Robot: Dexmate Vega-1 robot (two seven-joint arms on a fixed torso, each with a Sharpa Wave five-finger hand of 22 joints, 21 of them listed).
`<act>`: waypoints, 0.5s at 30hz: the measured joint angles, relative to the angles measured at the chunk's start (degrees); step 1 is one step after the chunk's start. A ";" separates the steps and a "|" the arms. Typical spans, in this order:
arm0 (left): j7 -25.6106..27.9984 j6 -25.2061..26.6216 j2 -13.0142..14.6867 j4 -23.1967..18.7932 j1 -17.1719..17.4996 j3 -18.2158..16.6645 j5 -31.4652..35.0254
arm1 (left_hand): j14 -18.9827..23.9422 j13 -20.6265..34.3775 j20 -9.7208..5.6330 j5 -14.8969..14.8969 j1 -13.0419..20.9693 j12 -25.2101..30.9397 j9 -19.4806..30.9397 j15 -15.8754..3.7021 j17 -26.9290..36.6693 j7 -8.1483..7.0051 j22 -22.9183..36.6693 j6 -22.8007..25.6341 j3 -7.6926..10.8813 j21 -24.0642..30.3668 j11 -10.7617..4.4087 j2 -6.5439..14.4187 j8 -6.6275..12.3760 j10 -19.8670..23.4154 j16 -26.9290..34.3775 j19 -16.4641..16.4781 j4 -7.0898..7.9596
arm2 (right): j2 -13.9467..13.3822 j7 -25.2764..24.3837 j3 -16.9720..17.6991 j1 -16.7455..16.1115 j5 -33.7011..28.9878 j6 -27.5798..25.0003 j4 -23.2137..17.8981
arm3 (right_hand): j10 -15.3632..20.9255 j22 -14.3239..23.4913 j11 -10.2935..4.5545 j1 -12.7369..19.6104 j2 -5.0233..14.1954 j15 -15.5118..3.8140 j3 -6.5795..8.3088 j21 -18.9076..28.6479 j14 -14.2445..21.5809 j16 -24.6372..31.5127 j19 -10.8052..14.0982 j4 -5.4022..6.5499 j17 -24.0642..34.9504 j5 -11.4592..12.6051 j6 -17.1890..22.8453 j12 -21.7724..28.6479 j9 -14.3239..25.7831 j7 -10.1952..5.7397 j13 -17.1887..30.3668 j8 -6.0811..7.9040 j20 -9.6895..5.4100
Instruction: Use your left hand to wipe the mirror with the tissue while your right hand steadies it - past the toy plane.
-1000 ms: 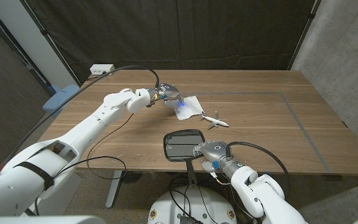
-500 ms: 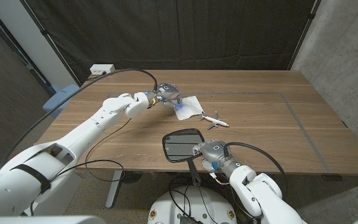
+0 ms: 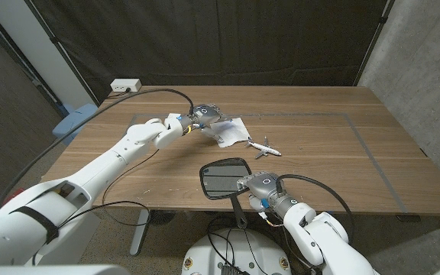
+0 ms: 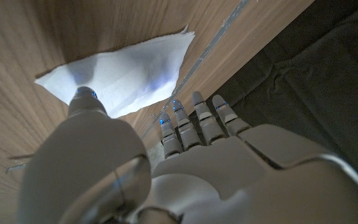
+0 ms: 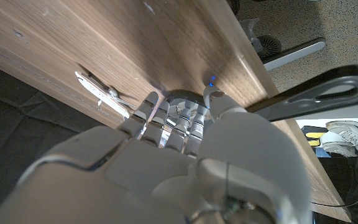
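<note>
The tissue lay flat on the table past the toy plane, with the left hand at its edge, fingers apart and gripping nothing yet; thin and limp, it would probably crumple, so pinching a bunched corner looked wisest. The right hand pressed the rim of the mirror near its handle, and the right wrist view showed that handle jutting over the table edge, while the left wrist view showed the thumb tip on the tissue
</note>
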 measured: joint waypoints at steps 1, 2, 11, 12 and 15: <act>-0.76 0.25 -0.13 -0.16 0.06 -0.04 -0.16 | -0.59 0.00 0.29 0.01 -0.65 0.00 0.00 0.05 -0.08 0.19 0.00 -0.65 -0.21 -0.29 0.13 0.47 0.00 -0.57 -0.16 -0.29 0.21 | -0.02 -0.13 0.10 -0.07 0.26 0.04 -0.05 | 0.00 0.00 0.00 0.00 0.00 0.00 0.00 0.00 0.00 0.00 0.00 0.00 0.00 0.00 0.00 0.00 0.02 0.00 0.00 0.00 0.00; -1.64 0.48 -0.24 -0.27 0.07 -0.05 -0.32 | -1.34 0.00 0.39 0.23 -0.71 0.00 0.00 0.03 -0.25 0.33 -0.05 -1.11 -0.47 -0.44 0.33 0.52 0.00 -1.17 -0.40 -0.83 0.48 | -0.04 -0.21 0.20 -0.14 0.41 0.06 -0.10 | 0.00 0.00 0.00 0.00 0.00 0.00 0.15 0.00 0.00 0.00 0.00 0.15 0.00 0.00 0.00 0.00 0.02 0.00 0.00 0.00 0.00; -13.15 1.55 -1.71 -0.20 -1.09 0.47 -2.16 | -8.79 -0.13 1.50 1.44 -1.66 0.00 0.00 0.14 -1.41 1.32 -0.17 -4.78 0.05 -1.99 -0.11 4.26 0.27 -7.53 -0.87 -4.58 2.20 | -0.25 -0.97 0.86 -0.76 1.78 0.11 -0.53 | -0.01 0.00 0.01 -0.02 -0.02 0.00 0.15 0.00 0.00 0.22 0.00 0.15 -0.01 -0.28 0.00 0.25 0.04 0.00 -0.01 0.00 0.00; -14.78 1.57 -1.71 -0.20 -1.09 0.47 -2.49 | -9.24 -0.09 1.37 1.62 -1.47 0.00 0.00 0.20 -1.50 1.13 -0.17 -4.98 0.04 -2.09 -0.59 4.70 0.27 -7.99 -0.87 -4.71 2.21 | -0.26 -0.97 0.90 -0.80 1.78 0.11 -0.54 | 0.00 0.00 0.01 -0.19 -0.19 0.00 0.15 0.00 0.00 0.22 0.00 0.15 -0.02 -0.40 0.00 0.25 0.06 0.00 -0.01 0.00 0.00; -17.07 1.58 -2.93 1.17 -3.01 1.66 -2.80 | -9.66 -0.09 1.31 1.63 -0.88 0.62 0.00 0.23 -2.03 0.41 -0.17 -4.22 0.47 -2.31 -2.46 5.75 1.31 -7.55 -0.87 -4.78 1.78 | -0.33 -1.55 1.04 -0.95 2.85 0.06 -0.63 | 0.00 0.00 0.00 -0.48 -0.48 0.00 0.16 0.00 0.00 0.22 -0.30 0.16 -0.02 -0.45 0.01 0.25 0.13 0.00 -0.01 0.00 0.30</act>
